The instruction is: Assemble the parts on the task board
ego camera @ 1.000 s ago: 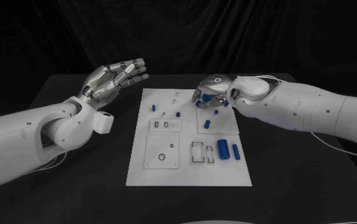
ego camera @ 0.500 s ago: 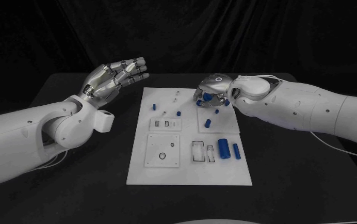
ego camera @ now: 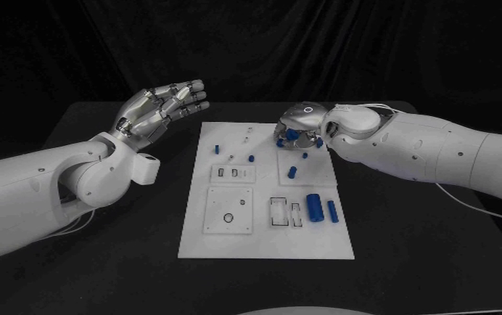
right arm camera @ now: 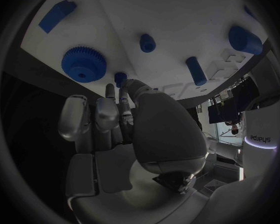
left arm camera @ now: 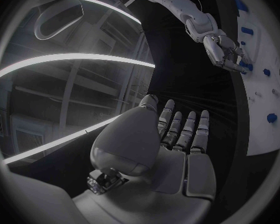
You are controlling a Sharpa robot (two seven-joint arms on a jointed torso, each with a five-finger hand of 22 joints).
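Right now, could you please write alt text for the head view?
The right robot hand hovers fingers-down over the far end of the white task board, among small blue parts. The left robot hand is raised open beside the board, holding nothing.

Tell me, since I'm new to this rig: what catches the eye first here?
The white task board in the middle of the black table, dotted with small blue parts. The right hand hangs over the board's far right corner, above a blue gear there. The left hand is raised off the board's left side, fingers apart, holding nothing.
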